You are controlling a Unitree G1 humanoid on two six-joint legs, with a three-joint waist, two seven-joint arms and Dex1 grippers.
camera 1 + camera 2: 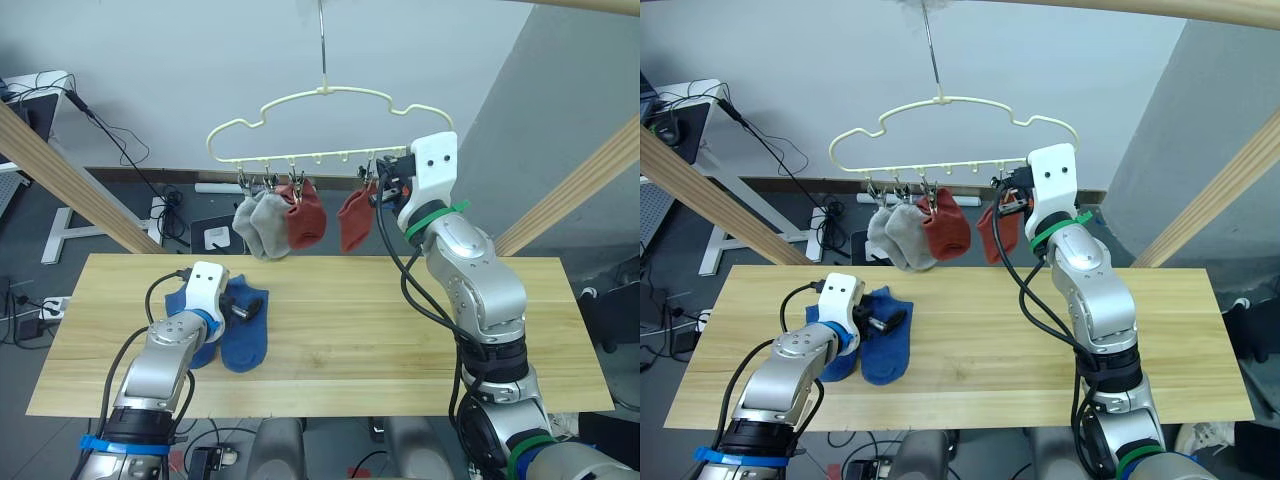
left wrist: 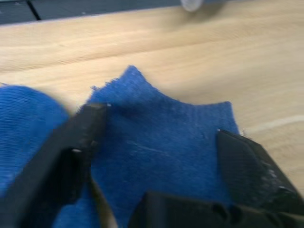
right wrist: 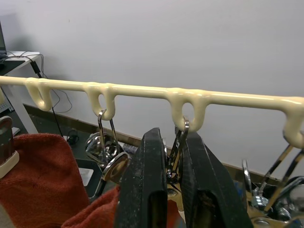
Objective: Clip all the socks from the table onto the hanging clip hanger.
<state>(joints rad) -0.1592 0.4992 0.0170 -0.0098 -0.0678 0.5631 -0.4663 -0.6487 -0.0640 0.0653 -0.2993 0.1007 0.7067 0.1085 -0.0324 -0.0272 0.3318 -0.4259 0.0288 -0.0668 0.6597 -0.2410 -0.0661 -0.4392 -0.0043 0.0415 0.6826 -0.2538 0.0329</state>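
Note:
A pale yellow clip hanger (image 1: 325,95) hangs above the far edge of the table (image 1: 400,330). Two light grey socks (image 1: 258,225) and a rust-red sock (image 1: 305,215) hang from its left clips. A second rust-red sock (image 1: 355,222) hangs at the clip (image 3: 176,152) that my right gripper (image 3: 172,142) is shut on, just under the hanger bar. Two blue socks (image 1: 245,335) lie on the table's left part. My left gripper (image 2: 160,124) is open low over one blue sock (image 2: 161,137), a finger on each side of its edge.
Slanted wooden poles (image 1: 60,175) of a frame rise at the left and at the right (image 1: 580,190) of the table. Unused clips (image 3: 107,152) hang on the hanger bar. A desk with cables (image 1: 40,100) stands at the far left.

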